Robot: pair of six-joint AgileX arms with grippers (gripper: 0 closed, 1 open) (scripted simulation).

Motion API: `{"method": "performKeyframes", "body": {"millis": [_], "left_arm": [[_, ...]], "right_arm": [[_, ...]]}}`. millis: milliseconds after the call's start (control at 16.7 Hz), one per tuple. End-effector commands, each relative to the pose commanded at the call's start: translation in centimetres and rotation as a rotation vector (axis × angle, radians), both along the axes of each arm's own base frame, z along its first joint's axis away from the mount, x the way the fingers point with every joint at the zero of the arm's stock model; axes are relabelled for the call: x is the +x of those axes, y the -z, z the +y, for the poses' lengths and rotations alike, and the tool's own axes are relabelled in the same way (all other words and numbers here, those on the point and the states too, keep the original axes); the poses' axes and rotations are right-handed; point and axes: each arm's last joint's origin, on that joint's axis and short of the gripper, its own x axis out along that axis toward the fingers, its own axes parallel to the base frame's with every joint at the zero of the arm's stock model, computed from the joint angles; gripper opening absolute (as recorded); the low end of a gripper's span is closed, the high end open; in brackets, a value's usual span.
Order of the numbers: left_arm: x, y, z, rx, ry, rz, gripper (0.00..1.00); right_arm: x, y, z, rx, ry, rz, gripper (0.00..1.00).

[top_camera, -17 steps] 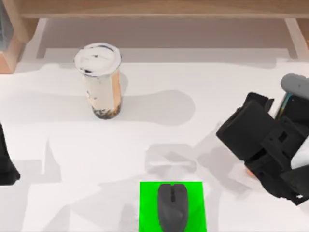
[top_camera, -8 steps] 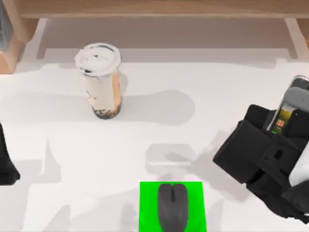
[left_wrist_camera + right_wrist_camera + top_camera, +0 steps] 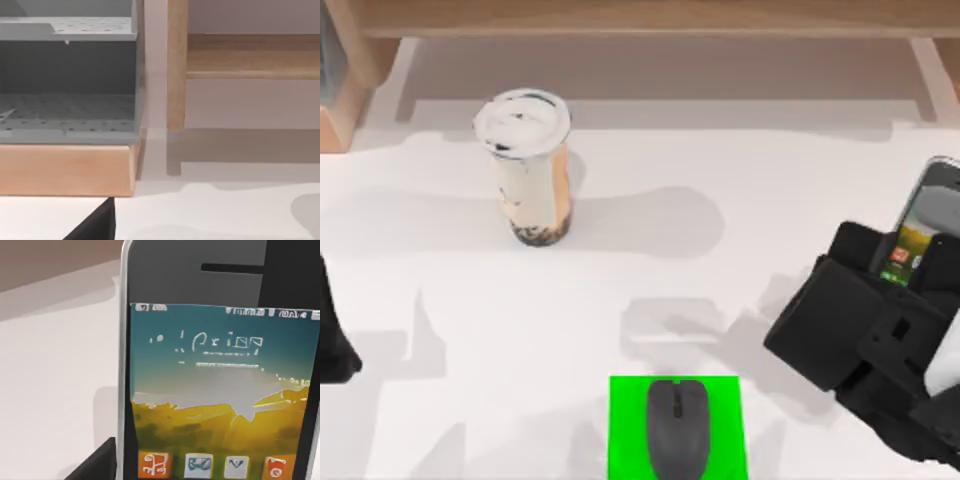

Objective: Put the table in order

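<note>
Nearest you, at the front edge of the plain white tabletop point(image 3: 740, 200), a dark grey computer mouse point(image 3: 677, 428) lies on a small bright green rectangular mat point(image 3: 625, 430), its long axis running front to back.

At the right edge, your right gripper point(image 3: 905, 275) is open around a slim silver-edged smartphone that rests on its stand, with a lit blue and yellow screen point(image 3: 918, 225). The phone is raised clear of the tabletop, and its long axis runs from the gripper toward the back edge, leaning a little to the right, with the earpiece end farthest from the gripper. The right wrist view shows the screen facing the camera. The fingers appear open around the phone's lower end, though they are partly hidden by the black housing.

The left arm point(image 3: 332, 335) sits parked at the left edge; you cannot tell how its gripper stands.

Farther back, toward the left, a tall clear plastic cup of milky tea with a white lid point(image 3: 527, 165) stands upright. Beyond it, a light wooden shelf point(image 3: 640, 18) runs along the back edge, and the left wrist view shows a grey perforated rack point(image 3: 67, 80) on a wooden base at the back left corner.

The step in hand looks like letting go of the phone in its place. Your next move probably calls for a steady retreat of the gripper, leaving the phone on its stand.
</note>
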Motion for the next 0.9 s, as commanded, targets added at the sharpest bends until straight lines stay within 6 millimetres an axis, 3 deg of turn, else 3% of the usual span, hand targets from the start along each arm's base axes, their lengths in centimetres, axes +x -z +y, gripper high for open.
{"method": "performKeyframes", "body": {"millis": [300, 600, 900], "left_arm": [[0.0, 0.0, 0.0, 0.000, 0.000, 0.000, 1.00], [0.0, 0.0, 0.0, 0.000, 0.000, 0.000, 1.00], [0.0, 0.0, 0.0, 0.000, 0.000, 0.000, 1.00]], "right_arm": [[0.1, -2.5, -2.3, 0.171, -0.060, -0.010, 1.00], [-0.8, -5.4, -7.1, 0.355, -0.226, -0.120, 1.00], [-3.2, -4.8, -12.2, 0.306, -0.408, -0.322, 1.00]]}}
